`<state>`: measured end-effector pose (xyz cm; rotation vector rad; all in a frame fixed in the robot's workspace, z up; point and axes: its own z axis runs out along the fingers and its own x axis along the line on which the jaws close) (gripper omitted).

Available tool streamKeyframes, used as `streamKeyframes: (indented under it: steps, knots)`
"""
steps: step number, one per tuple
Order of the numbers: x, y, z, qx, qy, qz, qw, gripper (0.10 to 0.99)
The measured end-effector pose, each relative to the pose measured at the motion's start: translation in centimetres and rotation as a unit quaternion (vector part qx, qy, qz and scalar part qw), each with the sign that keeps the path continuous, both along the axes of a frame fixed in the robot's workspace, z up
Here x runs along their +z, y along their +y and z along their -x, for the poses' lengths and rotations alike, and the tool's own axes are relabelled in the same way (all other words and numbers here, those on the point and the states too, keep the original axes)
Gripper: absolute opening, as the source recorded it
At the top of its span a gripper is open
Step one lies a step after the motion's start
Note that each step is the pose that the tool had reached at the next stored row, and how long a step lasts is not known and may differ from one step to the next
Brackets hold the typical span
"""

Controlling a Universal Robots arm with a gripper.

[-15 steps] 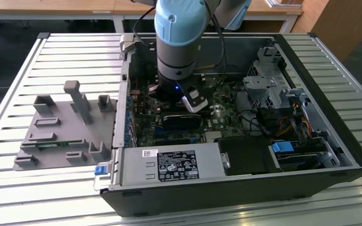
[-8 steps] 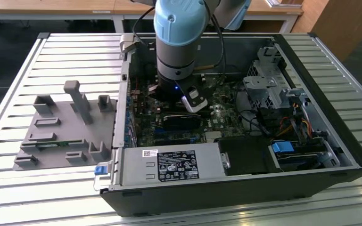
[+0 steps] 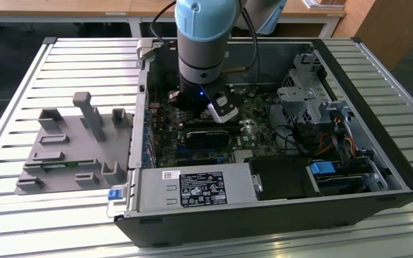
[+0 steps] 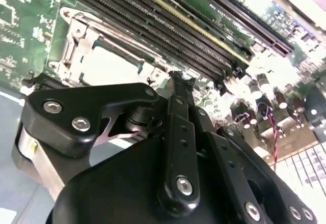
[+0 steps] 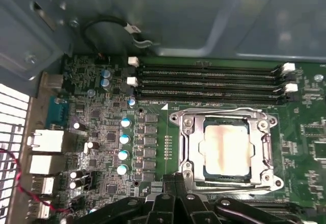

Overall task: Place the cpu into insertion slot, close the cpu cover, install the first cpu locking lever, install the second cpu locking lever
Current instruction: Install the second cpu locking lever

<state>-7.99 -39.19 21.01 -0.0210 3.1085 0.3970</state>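
in the exterior view an open computer case (image 3: 378, 185) lies on a slatted table (image 3: 20, 215), and the arm (image 3: 203, 43) reaches down into it so that the gripper (image 3: 217, 115) hangs just above the green board (image 3: 192, 153). a grey fixture (image 3: 77, 150) sits on the table beside the case, toward the exterior view's left, and a power supply (image 3: 196, 188) fills the case's near edge, with a drive cage (image 3: 307, 105) toward the exterior view's right of the board. in the second wrist view the gripper (image 4: 175, 81) shows its black links and screws up close; its fingers (image 4: 178, 89) lie together with no gap and nothing visible between them, tips just beside the edge of the cover (image 4: 76, 46). the cover lies flat over the slot (image 4: 66, 61), and the pale top of the cpu (image 4: 109, 66) shows through its window. long memory slots (image 4: 168, 35) run just beyond the cover. in the first wrist view the cpu (image 5: 226, 147) sits in the slot (image 5: 226, 175), its silver top tinted orange, framed by the cover (image 5: 191, 145), which is down around it. the gripper (image 5: 175, 183), pressed closed, sits at the cover's near edge, close to the thin lever (image 5: 229, 187) lying along that edge; i cannot tell whether they touch. four memory slots (image 5: 209, 81) lie beyond the cover on the far side from the gripper, and a row of blue-topped capacitors (image 5: 124, 146) stands beside the cover, with silver ports (image 5: 46, 150) farther out.
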Motion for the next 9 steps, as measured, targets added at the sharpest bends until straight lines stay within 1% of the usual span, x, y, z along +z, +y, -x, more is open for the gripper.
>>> streamKeyframes:
  steps: [3, 4, 7, 9]
  knots:
    - [0.77, 0.00, 0.00, 0.000, 0.0000, 0.0001, 1.0000, 0.106]
    - [1.46, 0.00, 0.00, 0.000, 0.0000, 0.0000, 1.0000, 0.106]
    - [1.93, 0.01, 0.00, 0.000, 0.0000, 0.0000, 1.0000, 0.106]
    - [2.00, 0.01, 0.00, 0.000, -0.0001, -0.0001, 1.0000, 0.106]
